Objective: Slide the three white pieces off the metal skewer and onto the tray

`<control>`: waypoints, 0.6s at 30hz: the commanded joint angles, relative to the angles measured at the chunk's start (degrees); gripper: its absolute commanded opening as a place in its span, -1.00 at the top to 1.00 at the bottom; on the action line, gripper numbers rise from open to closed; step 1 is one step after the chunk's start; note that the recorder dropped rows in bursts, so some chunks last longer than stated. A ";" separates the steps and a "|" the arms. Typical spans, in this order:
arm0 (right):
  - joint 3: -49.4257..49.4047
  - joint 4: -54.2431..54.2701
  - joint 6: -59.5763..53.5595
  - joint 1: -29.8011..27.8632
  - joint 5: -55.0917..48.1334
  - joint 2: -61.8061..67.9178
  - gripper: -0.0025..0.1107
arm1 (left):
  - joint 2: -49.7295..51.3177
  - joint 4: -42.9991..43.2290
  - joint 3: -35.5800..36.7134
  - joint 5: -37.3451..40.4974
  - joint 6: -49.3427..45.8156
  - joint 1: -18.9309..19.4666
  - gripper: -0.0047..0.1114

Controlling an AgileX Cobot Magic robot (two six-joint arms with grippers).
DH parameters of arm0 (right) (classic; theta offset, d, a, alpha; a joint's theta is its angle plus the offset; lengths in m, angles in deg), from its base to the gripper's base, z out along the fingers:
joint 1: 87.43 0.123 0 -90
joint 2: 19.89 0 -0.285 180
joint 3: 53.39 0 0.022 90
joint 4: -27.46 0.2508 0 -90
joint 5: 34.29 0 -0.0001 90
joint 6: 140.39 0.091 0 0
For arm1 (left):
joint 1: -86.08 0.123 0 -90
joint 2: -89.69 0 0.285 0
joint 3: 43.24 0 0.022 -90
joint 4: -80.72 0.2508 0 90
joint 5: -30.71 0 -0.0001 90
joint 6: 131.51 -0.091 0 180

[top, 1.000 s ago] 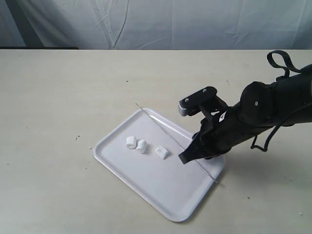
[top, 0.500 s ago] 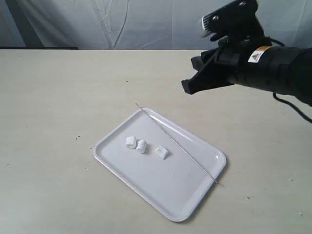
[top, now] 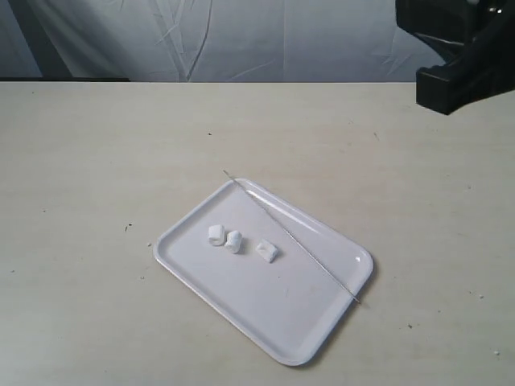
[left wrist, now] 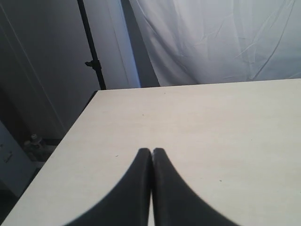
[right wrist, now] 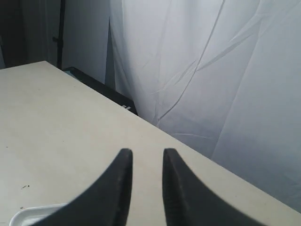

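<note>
Since a second ago, our right arm has lifted off the tray and now sits high and well apart from it, only its dark end showing. The three white pieces lie loose near the tray's middle, two close together and one just beside them. The metal skewer rests bare along the tray's far long side, both tips past the rim. Our right gripper holds its jaws parted and empty. Our left gripper hovers over the table, jaws pressed together.
</note>
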 commanded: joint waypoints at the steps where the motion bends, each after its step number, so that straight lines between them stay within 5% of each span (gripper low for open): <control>1: -0.01 1.19 -0.15 -0.24 -0.57 -2.22 0.54 | -0.41 -0.05 0.09 -0.69 0.48 0.03 0.92; 11: -0.52 0.01 -0.02 -0.24 0.21 -2.22 0.54 | -0.41 -0.72 0.38 -0.47 0.48 -0.08 0.92; 18: -5.63 -9.31 -0.02 -0.24 15.91 -4.88 0.54 | -0.41 -1.14 0.59 -0.43 0.37 -0.08 0.92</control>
